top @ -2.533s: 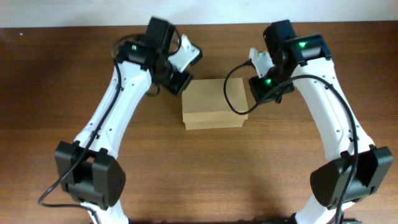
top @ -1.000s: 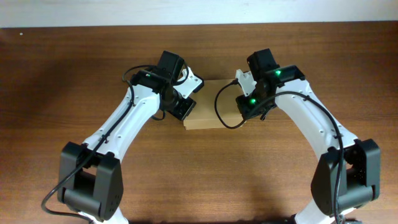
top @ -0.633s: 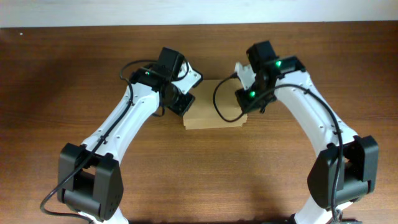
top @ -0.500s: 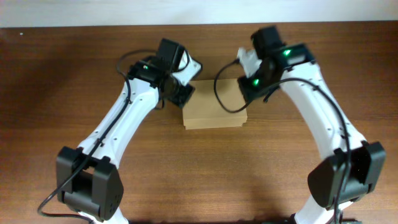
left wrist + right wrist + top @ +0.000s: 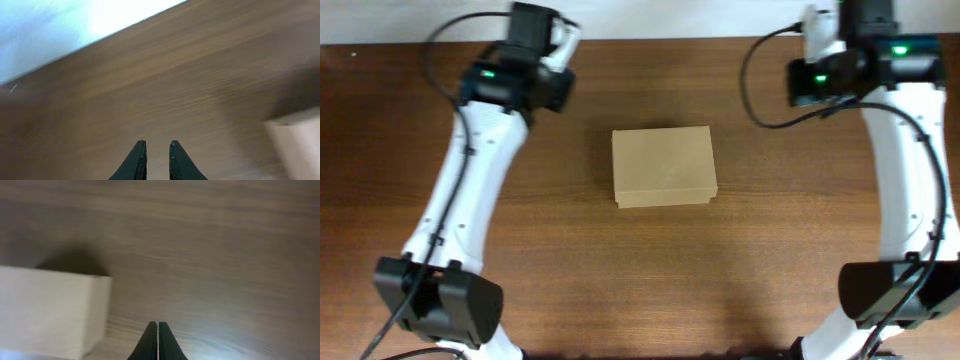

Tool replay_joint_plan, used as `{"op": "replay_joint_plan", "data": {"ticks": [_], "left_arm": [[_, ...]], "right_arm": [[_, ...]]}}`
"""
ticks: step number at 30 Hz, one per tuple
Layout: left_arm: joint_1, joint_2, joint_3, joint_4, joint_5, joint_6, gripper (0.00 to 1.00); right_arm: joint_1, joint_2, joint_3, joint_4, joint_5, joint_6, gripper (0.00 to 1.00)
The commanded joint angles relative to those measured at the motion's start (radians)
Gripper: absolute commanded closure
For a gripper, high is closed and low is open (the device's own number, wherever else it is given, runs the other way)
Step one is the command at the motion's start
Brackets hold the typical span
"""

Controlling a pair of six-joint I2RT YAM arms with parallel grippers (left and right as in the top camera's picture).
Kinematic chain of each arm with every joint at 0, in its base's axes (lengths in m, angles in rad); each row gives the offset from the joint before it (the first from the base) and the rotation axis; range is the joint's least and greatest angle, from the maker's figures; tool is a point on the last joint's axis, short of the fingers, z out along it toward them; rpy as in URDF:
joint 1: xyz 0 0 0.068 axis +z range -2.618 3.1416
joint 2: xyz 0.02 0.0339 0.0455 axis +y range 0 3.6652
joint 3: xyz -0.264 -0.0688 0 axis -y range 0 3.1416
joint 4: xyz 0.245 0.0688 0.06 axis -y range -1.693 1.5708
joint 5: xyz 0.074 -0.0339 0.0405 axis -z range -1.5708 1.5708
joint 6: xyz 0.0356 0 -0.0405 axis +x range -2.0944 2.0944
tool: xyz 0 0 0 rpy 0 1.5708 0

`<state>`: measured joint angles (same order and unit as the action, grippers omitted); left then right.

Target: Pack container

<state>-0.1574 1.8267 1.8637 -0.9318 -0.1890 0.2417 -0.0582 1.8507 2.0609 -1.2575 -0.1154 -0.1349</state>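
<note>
You have the container [image 5: 664, 166] at the middle of the bench [image 5: 620, 280], lid flat, well apart from both arms. Toward the far edge, your left tool [image 5: 156, 147] is slightly parted and empty; your right tool [image 5: 158, 326] is pressed together, gripping nothing.

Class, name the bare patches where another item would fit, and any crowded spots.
Free: the brown wooden table in front of the closed tan cardboard box, and the strips either side of it. Crowded: only the far corners, under the left gripper and right gripper.
</note>
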Motion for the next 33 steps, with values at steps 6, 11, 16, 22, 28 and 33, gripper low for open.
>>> {"op": "replay_joint_plan", "data": {"ticks": [6,11,16,22,28,33], "left_arm": [[0.227,-0.02,0.017,-0.052,0.173,0.009,0.84],[0.253,-0.02,0.017,-0.058,0.182,0.006,0.56],[0.252,-0.02,0.017,-0.057,0.183,0.005,0.07],[0.252,-0.02,0.017,-0.057,0.183,0.006,0.0],[0.252,-0.02,0.016,-0.057,0.183,0.006,0.0],[0.252,-0.02,0.017,-0.057,0.183,0.006,0.0]], "right_arm": [[-0.12,-0.008,0.018,-0.023,0.011,-0.019,0.96],[-0.133,-0.003,0.017,-0.066,0.011,-0.026,0.95],[-0.133,-0.003,0.017,-0.087,0.012,-0.026,0.37],[-0.133,-0.003,0.017,-0.086,0.012,-0.026,0.01],[-0.133,-0.003,0.017,-0.086,0.012,-0.026,0.01],[-0.133,-0.003,0.017,-0.086,0.012,-0.026,0.01]]}}
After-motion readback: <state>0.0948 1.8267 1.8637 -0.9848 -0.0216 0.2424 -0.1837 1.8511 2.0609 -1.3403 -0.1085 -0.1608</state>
